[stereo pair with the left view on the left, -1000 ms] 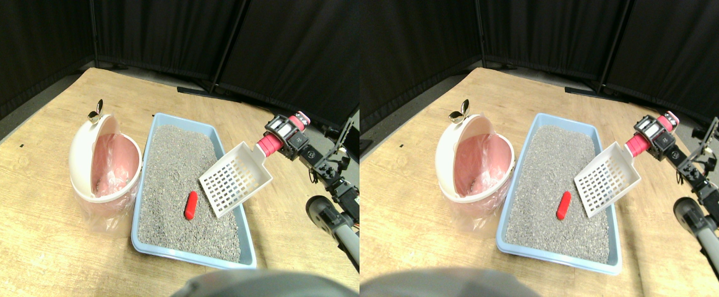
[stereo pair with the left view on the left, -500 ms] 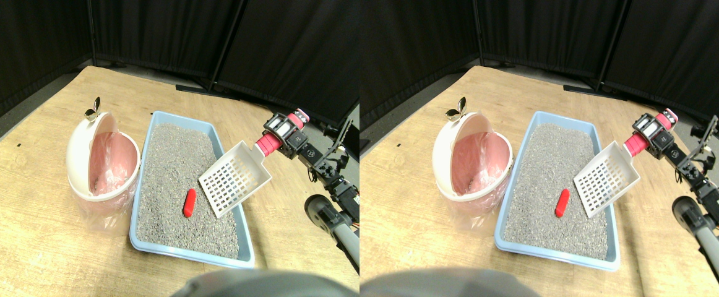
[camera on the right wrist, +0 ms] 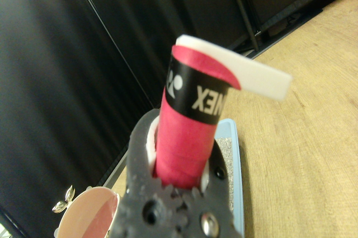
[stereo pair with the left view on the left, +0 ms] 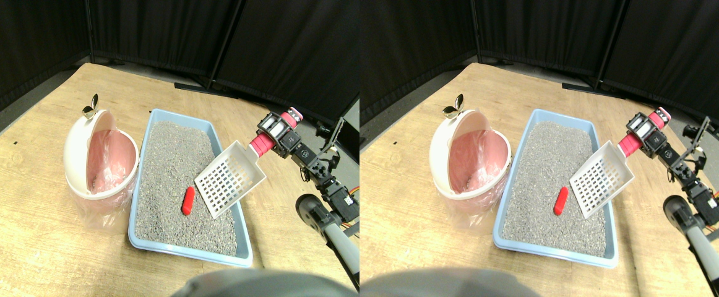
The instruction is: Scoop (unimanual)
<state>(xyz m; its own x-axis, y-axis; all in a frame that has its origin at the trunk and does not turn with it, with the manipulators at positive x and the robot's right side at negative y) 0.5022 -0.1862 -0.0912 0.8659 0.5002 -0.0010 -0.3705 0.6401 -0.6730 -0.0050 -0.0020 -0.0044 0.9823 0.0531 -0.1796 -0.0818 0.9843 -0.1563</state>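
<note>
A white slotted scoop [stereo pair with the left view on the left: 229, 179] hangs tilted over the right side of the light blue litter tray [stereo pair with the left view on the left: 155, 124], its blade a little above the grey litter. My right gripper [stereo pair with the left view on the left: 276, 133] is shut on the scoop's red wrapped handle [stereo pair with the left view on the left: 260, 144]; in the wrist view that red handle [camera on the right wrist: 187, 137] stands between the dark jaws. A small red oblong piece [stereo pair with the left view on the left: 189, 200] lies on the litter just left of the scoop's front edge. Left of the tray stands a white bin with a pink liner [stereo pair with the left view on the left: 101, 164], its lid tipped open.
The tray and bin sit on a wooden table [stereo pair with the left view on the left: 38, 235]. Black curtain panels [stereo pair with the left view on the left: 149, 31] on stands close off the back. My arm's links and cables [stereo pair with the left view on the left: 328, 198] run along the tray's right side.
The whole picture shifted slightly, so the camera moved. The scoop has shifted a little to the left and down toward the red piece, still held.
</note>
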